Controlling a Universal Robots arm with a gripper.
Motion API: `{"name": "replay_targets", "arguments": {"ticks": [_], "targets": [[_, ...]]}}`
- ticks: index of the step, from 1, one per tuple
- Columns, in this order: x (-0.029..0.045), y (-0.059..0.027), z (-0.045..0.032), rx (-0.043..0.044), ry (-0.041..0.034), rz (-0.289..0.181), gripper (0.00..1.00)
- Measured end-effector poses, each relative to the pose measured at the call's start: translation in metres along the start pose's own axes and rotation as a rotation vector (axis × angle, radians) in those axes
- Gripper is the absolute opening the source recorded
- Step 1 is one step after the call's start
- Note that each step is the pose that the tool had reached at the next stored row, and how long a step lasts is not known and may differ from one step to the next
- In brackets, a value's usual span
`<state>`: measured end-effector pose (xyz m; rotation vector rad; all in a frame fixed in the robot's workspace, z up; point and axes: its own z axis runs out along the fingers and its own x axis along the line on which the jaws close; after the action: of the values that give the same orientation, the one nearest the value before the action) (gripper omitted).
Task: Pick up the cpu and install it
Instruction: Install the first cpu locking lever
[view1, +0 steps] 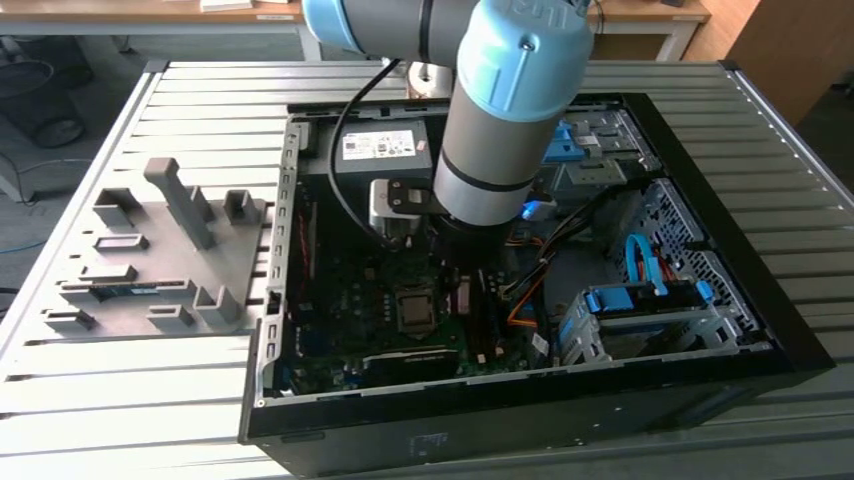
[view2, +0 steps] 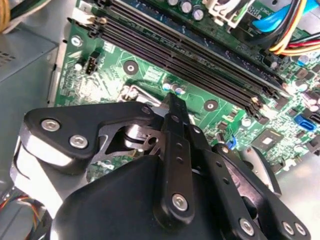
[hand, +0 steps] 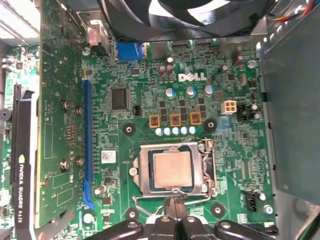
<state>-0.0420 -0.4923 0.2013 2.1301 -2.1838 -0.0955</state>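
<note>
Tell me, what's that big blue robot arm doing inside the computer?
The blue-and-grey robot arm is reaching down into the open black computer case. Its black claw hangs just above the green motherboard, right next to the small square silver-topped cpu. In the first wrist view the cpu already lies in its metal socket frame.

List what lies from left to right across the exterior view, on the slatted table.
Grey fixture blocks → motherboard with the cpu in its socket → arm reaching down into the open computer case → blue-tabbed drive bays at the exterior view's right.
</note>
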Motion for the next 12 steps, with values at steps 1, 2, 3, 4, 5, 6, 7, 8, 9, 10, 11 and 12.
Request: {"name": "replay_targets", "arguments": {"ticks": [1,2,3,4,5,6,7,8,9,10,11,12], "targets": [[0.0008,0.0001,0.0004,0.0001,0.0026,0.0,0.1],[0.0016,0.0001,0.0006,0.0001,0.0056,0.0,0.1],[0.0026,0.0001,0.0007,0.0002,0.0083,0.0,0.1],[0.0035,0.0002,0.0009,0.0003,0.0111,0.0,0.1],[0.0046,0.0002,0.0011,0.0004,0.0142,-0.001,0.1],[0.0059,0.0003,0.001,0.0004,0.0174,0.0,0.1],[0.0071,0.0003,0.0011,0.0004,0.0202,0.0,0.1],[0.0083,0.0004,0.0012,0.0004,0.0233,0.0,0.1],[0.0093,0.0004,0.0014,0.0006,0.0264,0.0,0.1],[0.0102,0.0005,0.0015,0.0007,0.03,0.0,0.1],[0.0111,0.0005,0.0016,0.0007,0.0338,0.0,0.1],[0.0116,0.0005,0.0019,0.001,0.038,0.0,0.1]]}}
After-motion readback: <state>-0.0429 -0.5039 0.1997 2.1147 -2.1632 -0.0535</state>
